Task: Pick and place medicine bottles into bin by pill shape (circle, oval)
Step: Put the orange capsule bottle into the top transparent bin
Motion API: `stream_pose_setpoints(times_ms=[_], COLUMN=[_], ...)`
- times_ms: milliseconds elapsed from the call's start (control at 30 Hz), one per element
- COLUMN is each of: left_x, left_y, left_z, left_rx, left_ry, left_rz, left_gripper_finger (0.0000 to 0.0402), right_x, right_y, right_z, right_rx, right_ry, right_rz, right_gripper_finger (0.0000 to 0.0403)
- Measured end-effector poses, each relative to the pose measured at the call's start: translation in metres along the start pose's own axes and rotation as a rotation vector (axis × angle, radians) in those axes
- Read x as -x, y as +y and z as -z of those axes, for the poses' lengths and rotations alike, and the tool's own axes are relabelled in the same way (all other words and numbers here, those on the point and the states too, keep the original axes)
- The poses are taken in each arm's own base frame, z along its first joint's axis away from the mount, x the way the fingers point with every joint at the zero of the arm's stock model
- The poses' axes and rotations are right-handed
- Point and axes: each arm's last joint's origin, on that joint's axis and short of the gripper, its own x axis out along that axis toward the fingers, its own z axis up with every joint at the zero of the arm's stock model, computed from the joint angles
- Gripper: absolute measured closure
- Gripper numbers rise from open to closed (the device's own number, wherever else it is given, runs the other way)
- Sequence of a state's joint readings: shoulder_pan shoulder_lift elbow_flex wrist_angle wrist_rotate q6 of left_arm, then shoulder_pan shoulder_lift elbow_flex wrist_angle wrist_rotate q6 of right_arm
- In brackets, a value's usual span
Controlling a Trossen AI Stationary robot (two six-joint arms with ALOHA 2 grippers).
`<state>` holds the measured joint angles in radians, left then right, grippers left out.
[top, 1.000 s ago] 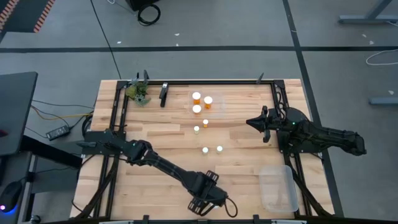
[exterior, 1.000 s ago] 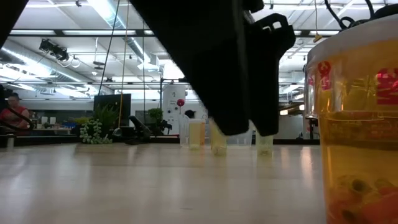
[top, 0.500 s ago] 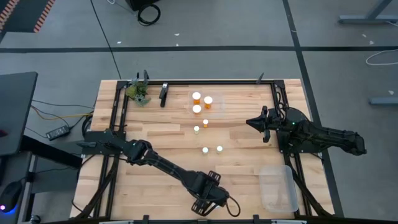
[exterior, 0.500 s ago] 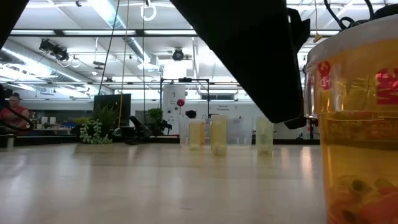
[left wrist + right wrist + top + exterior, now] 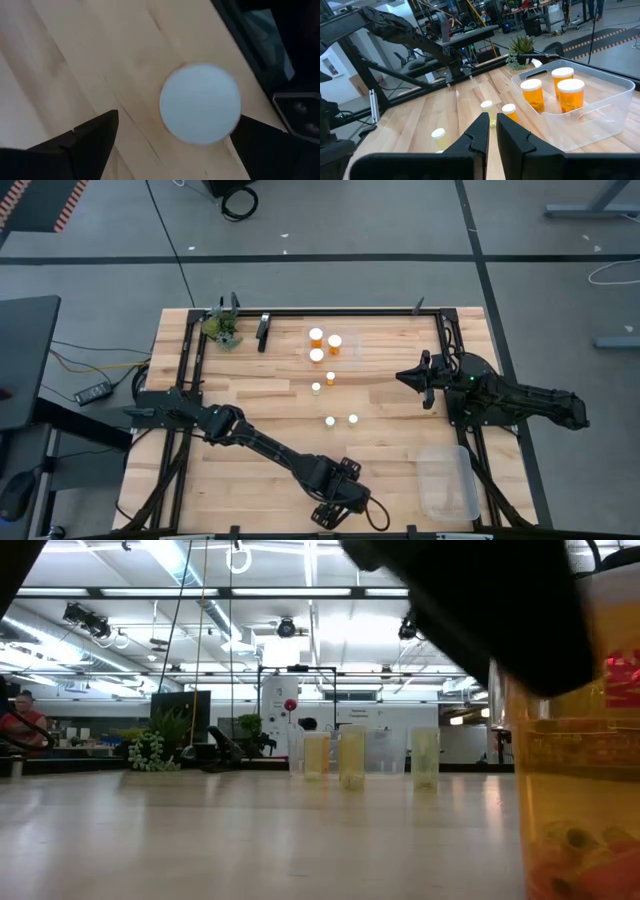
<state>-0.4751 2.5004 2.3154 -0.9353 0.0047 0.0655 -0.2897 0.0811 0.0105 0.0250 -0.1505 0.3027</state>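
An orange pill bottle with a white cap [image 5: 200, 102] stands upright by the table's near edge; it looms large in the low view [image 5: 575, 770]. My left gripper [image 5: 338, 505] is open above it, pointing down, one finger on each side of the cap [image 5: 177, 117]. It hides the bottle in the high view. My right gripper [image 5: 403, 377] is shut and empty over the table's right half. Several loose bottles [image 5: 329, 421] stand mid-table. Three bottles [image 5: 562, 92] stand in a clear bin [image 5: 352, 348] at the far centre.
A second clear bin [image 5: 448, 480] sits at the near right corner. A green leafy clump [image 5: 222, 328] and a dark object [image 5: 264, 330] are at the far left. A black frame [image 5: 440, 330] runs along the table's edges. A person sits in the room beyond [image 5: 15, 720].
My left gripper has moved a little toward the table's right and near edges, coming over the bottle by the near edge. The bottles have stayed where they were.
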Motion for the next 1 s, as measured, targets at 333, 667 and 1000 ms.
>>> stream_pose_setpoints(times_ms=[333,667,1000], left_x=[-0.0026,-0.0025,-0.0025], left_y=[-0.0007,-0.0005,-0.0001], left_z=[-0.0035,-0.0048,-0.0048], left_rx=[-0.034,-0.037,-0.033], left_ry=[-0.040,-0.053,-0.054], left_rz=[0.024,0.024,0.023], left_gripper_finger=[0.0026,0.0059,0.0121], right_x=[0.0000,0.0000,0.0000], right_y=[0.0000,0.0000,0.0000], right_z=[0.0000,0.0000,0.0000], right_rx=[0.000,0.000,0.000], right_ry=[0.000,0.000,0.000], right_rz=[0.000,0.000,0.000], right_gripper_finger=[0.0362,0.0362,0.0362])
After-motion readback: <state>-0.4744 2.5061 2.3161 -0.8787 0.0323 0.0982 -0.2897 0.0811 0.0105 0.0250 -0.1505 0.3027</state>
